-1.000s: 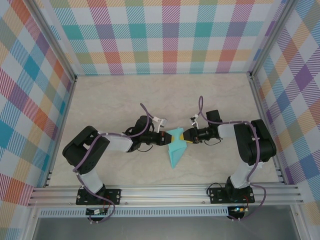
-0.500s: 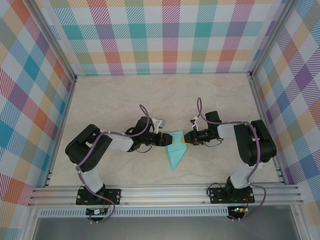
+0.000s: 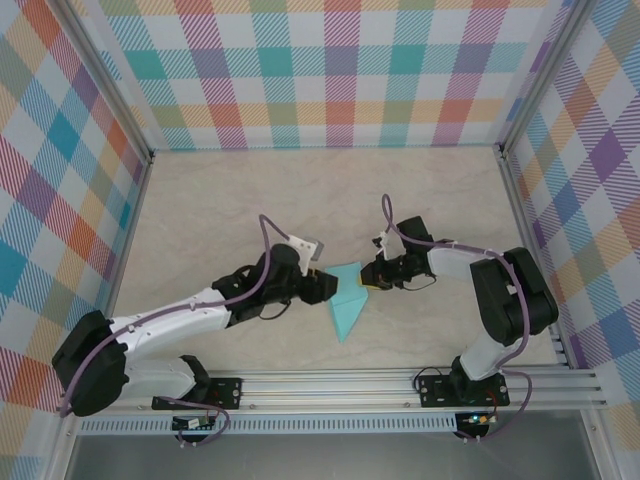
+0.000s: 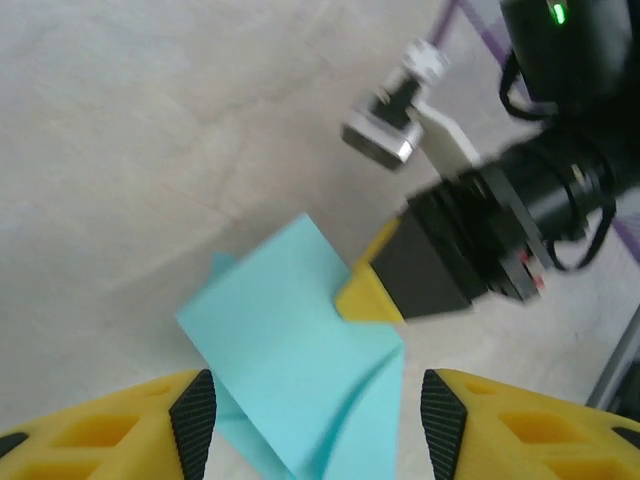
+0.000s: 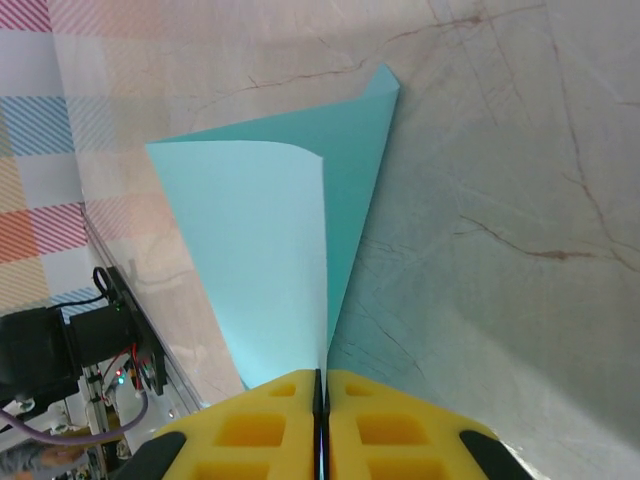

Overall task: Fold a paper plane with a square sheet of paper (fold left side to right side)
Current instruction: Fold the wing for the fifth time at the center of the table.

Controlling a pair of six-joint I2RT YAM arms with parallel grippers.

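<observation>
The square sheet of paper (image 3: pixel 346 305) is turquoise and folded into a narrow kite shape, a partly made paper plane with its tip pointing at the near edge. It lies mid-table, and one flap (image 5: pixel 262 250) stands up off the surface. My right gripper (image 3: pixel 367 280) is shut on that flap's edge from the right; in the right wrist view the yellow jaws (image 5: pixel 322 385) meet on the sheet. My left gripper (image 3: pixel 326 288) is open just left of the paper. In the left wrist view its pads (image 4: pixel 193 420) stand on either side of the paper (image 4: pixel 290 350) without touching it.
The beige marble-patterned tabletop (image 3: pixel 250 200) is boxed in by pastel checked walls (image 3: pixel 320 70) on three sides. An aluminium rail (image 3: pixel 330 385) with both arm bases runs along the near edge. The right arm's camera (image 4: pixel 385 135) shows just behind the paper in the left wrist view.
My left gripper opened and let go of the paper, and its arm stretched out low to the left. My right gripper closed on the flap and shifted slightly left with it.
</observation>
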